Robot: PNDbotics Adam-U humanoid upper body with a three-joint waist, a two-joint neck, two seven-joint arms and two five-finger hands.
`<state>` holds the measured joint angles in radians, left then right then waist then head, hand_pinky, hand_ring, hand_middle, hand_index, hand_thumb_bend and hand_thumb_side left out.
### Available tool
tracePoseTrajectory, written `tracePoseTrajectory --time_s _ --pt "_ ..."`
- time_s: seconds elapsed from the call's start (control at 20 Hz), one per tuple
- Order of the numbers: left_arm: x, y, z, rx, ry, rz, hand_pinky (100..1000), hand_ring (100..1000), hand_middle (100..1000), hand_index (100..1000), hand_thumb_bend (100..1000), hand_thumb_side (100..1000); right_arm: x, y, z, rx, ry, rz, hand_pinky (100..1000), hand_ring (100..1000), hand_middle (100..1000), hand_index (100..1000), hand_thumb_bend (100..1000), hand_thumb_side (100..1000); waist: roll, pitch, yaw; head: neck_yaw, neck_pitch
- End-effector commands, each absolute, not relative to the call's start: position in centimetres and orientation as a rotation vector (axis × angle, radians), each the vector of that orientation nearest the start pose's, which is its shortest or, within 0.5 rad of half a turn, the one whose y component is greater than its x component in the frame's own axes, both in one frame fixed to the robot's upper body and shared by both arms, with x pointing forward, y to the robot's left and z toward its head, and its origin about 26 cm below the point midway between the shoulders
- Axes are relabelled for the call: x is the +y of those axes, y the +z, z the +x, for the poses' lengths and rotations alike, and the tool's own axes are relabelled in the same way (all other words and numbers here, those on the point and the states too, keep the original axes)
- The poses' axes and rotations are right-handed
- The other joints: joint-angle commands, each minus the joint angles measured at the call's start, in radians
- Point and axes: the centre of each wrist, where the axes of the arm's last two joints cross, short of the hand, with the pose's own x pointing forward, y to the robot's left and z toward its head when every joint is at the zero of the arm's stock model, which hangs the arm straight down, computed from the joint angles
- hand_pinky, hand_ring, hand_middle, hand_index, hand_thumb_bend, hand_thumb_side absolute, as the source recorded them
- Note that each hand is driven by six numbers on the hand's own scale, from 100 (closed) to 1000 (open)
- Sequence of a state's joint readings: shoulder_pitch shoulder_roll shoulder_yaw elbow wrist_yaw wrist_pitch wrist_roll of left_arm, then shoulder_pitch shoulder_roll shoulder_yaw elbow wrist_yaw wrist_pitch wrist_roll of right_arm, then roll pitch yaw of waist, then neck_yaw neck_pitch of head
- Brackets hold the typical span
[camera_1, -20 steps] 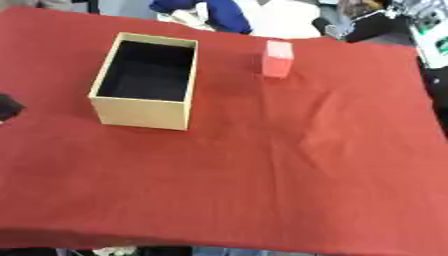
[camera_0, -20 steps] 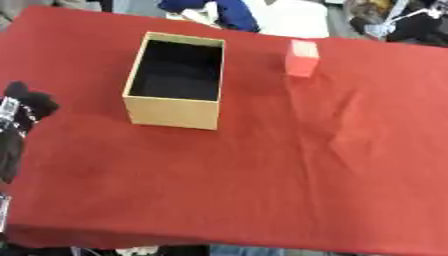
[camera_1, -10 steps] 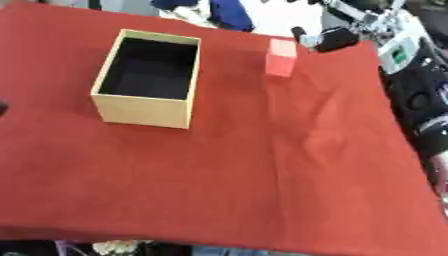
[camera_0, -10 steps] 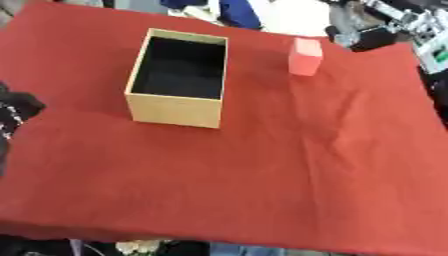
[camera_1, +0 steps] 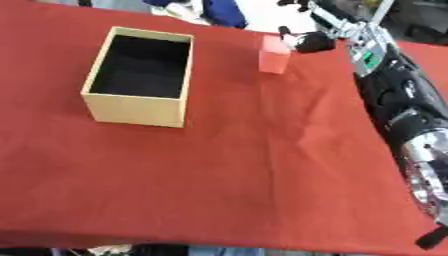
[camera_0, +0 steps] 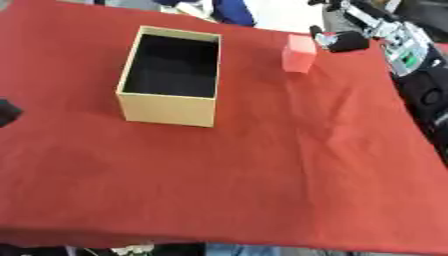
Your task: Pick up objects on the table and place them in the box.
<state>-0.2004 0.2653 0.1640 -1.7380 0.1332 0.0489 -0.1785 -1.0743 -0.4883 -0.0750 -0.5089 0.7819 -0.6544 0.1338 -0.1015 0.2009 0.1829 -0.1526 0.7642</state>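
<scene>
Now the right hand [camera_1: 313, 41], fingers unreadable, sits beside the red block [camera_1: 273, 55]; box [camera_1: 140, 76] well apart.

Open red cloth [camera_0: 262, 165] between box [camera_0: 171, 75] and block [camera_0: 299, 53]; right hand [camera_1: 313, 41] seemingly beside block.

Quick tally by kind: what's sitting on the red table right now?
Open cardboard box: 1
Small red block: 1
Total: 2 things on the table. The box looks empty. The right hand is just to the right of the block at the far edge.
</scene>
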Motion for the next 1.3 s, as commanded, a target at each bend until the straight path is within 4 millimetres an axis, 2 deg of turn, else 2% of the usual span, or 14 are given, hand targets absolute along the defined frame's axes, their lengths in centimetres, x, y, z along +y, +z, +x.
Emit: tracePoseTrajectory --time_s 0.05,0.15,0.25,0.45,0.8,1.3 --pt "32.1 12.8 31.6 -1.931 -0.239 0.05 855 714 571 642 265 767 -36.9 19.2 49.6 -1.822 1.229 -0.785 894 999 903 967 305 468 0.005 -0.011 0.005 -0.013 -0.01" --pt "32.1 12.9 31.6 -1.935 -0.24 0.051 855 714 571 642 265 768 -37.4 19.2 49.4 -1.807 1.231 -0.81 913 1000 927 987 373 484 0.005 -0.006 0.011 -0.02 -0.013" --pt "32.1 12.9 31.6 -1.937 -0.24 0.053 855 715 571 641 265 770 -38.0 19.2 49.3 -1.782 1.246 -0.835 929 1000 940 997 395 506 0.005 -0.001 0.016 -0.026 -0.016" --pt "32.1 12.9 31.6 -1.939 -0.242 0.059 855 715 571 641 263 772 -38.9 19.5 49.0 -1.751 1.254 -0.878 930 1000 937 996 428 485 0.006 0.009 0.022 -0.033 -0.019" --pt "32.0 12.9 31.5 -1.95 -0.25 0.066 855 716 571 641 260 776 -39.8 19.2 48.6 -1.738 1.226 -0.919 920 1000 913 987 395 491 0.015 0.033 0.026 -0.046 -0.025" --pt "31.7 12.8 31.6 -1.956 -0.263 0.069 856 718 572 641 261 775 -39.7 18.7 48.6 -1.739 1.217 -0.931 906 1000 878 981 337 501 0.026 0.062 0.032 -0.063 -0.035"
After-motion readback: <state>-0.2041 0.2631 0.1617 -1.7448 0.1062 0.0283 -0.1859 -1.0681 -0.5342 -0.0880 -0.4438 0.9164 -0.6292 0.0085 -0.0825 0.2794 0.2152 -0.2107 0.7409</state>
